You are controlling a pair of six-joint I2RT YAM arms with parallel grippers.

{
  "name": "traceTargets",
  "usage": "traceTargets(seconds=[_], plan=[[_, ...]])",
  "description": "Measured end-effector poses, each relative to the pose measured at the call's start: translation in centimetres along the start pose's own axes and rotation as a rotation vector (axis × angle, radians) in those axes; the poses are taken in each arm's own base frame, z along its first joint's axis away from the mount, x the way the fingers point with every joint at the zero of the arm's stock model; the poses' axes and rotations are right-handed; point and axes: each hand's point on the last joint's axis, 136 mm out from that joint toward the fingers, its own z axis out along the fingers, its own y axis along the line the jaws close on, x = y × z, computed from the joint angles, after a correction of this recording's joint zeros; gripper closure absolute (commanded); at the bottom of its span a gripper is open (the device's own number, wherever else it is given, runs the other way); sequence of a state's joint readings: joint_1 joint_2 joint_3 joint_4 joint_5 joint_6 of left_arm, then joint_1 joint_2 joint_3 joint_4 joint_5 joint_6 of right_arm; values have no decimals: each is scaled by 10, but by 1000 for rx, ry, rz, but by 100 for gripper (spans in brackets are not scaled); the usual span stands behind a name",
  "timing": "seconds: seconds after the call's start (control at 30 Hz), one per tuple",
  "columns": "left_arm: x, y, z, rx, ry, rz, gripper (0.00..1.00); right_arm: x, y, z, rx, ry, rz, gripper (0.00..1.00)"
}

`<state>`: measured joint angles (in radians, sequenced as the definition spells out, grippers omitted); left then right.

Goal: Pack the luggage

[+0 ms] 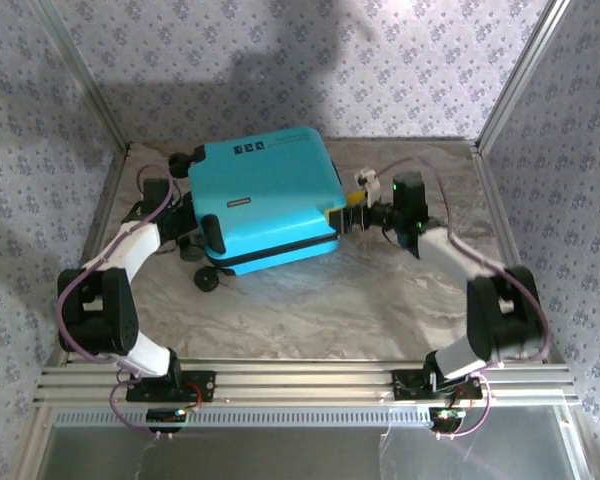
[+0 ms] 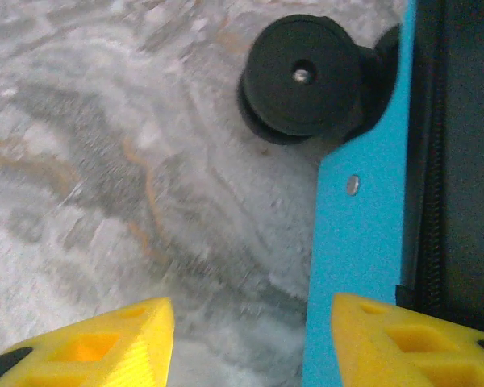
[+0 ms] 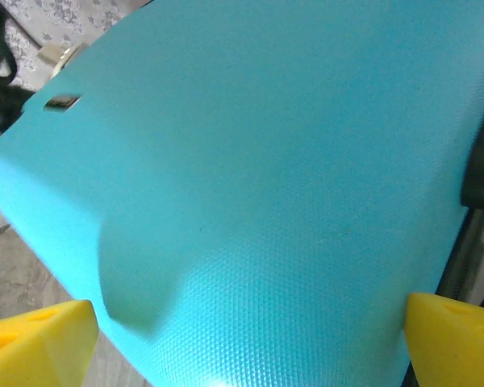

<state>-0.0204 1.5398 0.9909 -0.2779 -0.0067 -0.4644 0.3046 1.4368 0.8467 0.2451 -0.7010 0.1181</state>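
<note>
The turquoise luggage [image 1: 265, 195] lies flat at the back middle of the table with its lid down and a black zipper band along its front edge. Black wheels [image 1: 207, 281] stick out on its left side. My left gripper [image 1: 195, 238] is at that wheeled side and stands open. In the left wrist view one yellow finger [image 2: 403, 343] sits over the shell edge [image 2: 351, 266], the other is over bare table, and a wheel [image 2: 302, 76] lies ahead. My right gripper [image 1: 345, 215] is at the case's right edge, open, with its fingers [image 3: 40, 343] spread wide before the textured shell [image 3: 266, 177].
The tabletop [image 1: 310, 300] is marble-patterned and is bounded by patterned walls and slanted aluminium posts [image 1: 515, 70]. A small white mount is part of the right gripper. An aluminium rail [image 1: 300, 385] runs along the near edge, carrying both arm bases.
</note>
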Motion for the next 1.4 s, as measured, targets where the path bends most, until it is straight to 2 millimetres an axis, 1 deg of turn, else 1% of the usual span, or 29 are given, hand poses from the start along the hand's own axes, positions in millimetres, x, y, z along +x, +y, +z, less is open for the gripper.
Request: traceTargets(seconds=[0.07,0.17,0.23,0.3,0.4,0.5,0.57,0.63,0.67,0.73,0.8,0.83,0.9,1.0,1.1,1.27,1.33,1.4], plan=[[-10,-7,7,29,1,14,46,13,18,-12,33,-16,-8,3],[-24,-22,16,79,3,34,46,27,35,-26,72,-34,-4,3],[-38,-36,19,120,-2,52,44,31,41,-33,98,-34,10,3],[-57,-54,18,155,-18,75,42,33,44,-40,120,-36,23,3],[-90,-76,8,185,-66,106,38,33,49,-55,146,-55,34,3],[-115,-91,-9,195,-100,126,38,32,53,-71,176,-84,45,1],[-126,-97,-20,186,-117,134,37,33,54,-80,201,-101,57,2],[-129,-99,-31,178,-127,138,36,39,54,-85,225,-100,67,3],[-127,-98,-36,170,-121,138,35,44,55,-85,237,-93,69,5],[-118,-96,-45,156,-109,143,35,59,56,-81,256,-63,73,11],[-106,-93,-56,141,-97,151,34,79,56,-75,284,-23,67,18],[-100,-94,-62,137,-93,161,34,89,56,-73,300,-3,61,21],[-87,-105,-78,140,-94,200,33,113,53,-69,338,37,46,27],[-67,-142,-106,197,-113,291,33,142,47,-65,382,80,29,33],[-43,-175,-130,257,-120,380,32,161,39,-58,424,114,22,37],[-12,-229,-164,353,-130,512,31,169,34,-44,458,128,-1,37],[-3,-249,-175,383,-138,557,31,169,32,-40,465,123,-6,37],[6,-273,-184,418,-147,606,32,167,30,-37,473,111,-8,37]])
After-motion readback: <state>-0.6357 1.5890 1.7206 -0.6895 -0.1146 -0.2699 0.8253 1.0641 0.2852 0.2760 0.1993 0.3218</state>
